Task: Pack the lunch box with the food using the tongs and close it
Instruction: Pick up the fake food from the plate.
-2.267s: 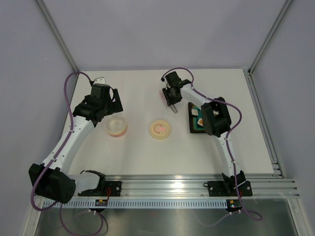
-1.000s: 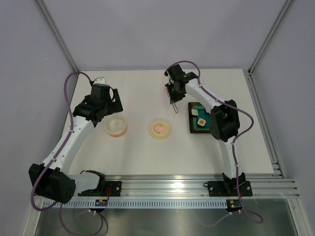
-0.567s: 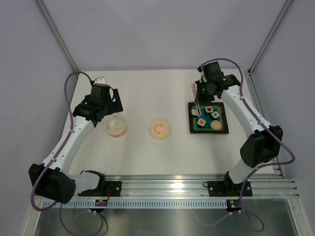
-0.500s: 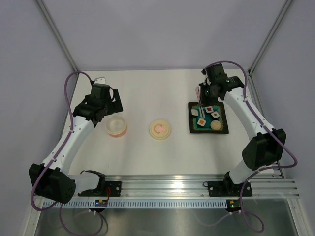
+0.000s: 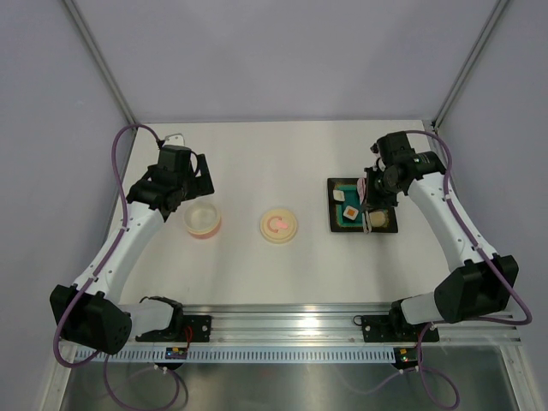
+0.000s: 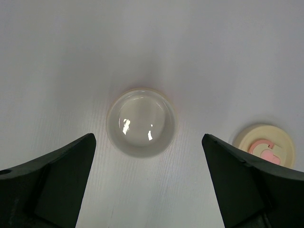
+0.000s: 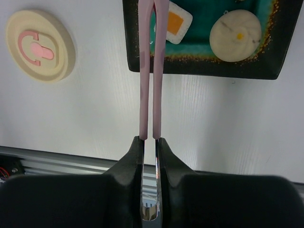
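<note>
Now I am clenching the tongs (image 7: pixel 160 71) in my right tool (image 7: pixel 150 140), reaching over the food (image 7: pixel 175 22) just ahead of it, left tool (image 6: pixel 147 138) hanging released, and next needing to straddle one piece.

Pale pink tongs (image 7: pixel 160 71); dark tray (image 7: pixel 199 69) w/ teal top; cream lid (image 7: pixel 40 46), pink curl.

Box (image 5: pixel 203 221): on the left of the table (image 5: pixel 257 154).
Lid (image 5: pixel 279 226): on the table, right of the box, apart from it.
Tray (image 5: pixel 332 205): right of the lid, apart from it.
Food (image 7: pixel 174 21): in the tray, 1 lump (image 7: pixel 235 28) and a few squares.
Tongs (image 7: pixel 151 71): over the tray's middle, just right of the orange-centred square.
</note>
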`<act>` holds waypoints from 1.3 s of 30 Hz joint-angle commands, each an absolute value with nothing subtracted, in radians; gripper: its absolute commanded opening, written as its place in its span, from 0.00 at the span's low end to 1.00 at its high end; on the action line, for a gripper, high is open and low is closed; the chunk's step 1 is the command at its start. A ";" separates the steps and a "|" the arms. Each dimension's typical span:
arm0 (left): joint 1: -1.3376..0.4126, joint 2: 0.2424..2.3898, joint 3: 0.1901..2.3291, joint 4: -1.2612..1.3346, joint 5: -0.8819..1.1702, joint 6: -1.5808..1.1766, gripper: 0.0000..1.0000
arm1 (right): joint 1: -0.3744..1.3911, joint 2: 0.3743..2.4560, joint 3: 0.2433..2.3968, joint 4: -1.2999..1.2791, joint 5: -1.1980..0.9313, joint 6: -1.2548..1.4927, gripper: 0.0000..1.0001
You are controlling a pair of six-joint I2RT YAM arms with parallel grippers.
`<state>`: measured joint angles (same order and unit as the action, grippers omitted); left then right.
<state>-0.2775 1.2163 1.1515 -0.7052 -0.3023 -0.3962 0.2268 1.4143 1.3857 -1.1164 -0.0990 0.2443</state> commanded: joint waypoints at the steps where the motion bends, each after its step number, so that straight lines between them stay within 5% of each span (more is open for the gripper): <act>1: -0.278 1.192 1.147 -0.660 -0.298 -0.394 0.99 | 0.225 1.370 1.365 -1.137 -0.147 0.270 0.14; 12: -0.278 1.197 1.147 -0.658 -0.285 -0.399 0.99 | 0.224 1.328 1.302 -1.154 -0.103 0.330 0.36; 39: -0.279 1.236 1.146 -0.643 -0.262 -0.397 0.99 | 0.143 1.336 1.189 -1.134 0.035 0.437 0.43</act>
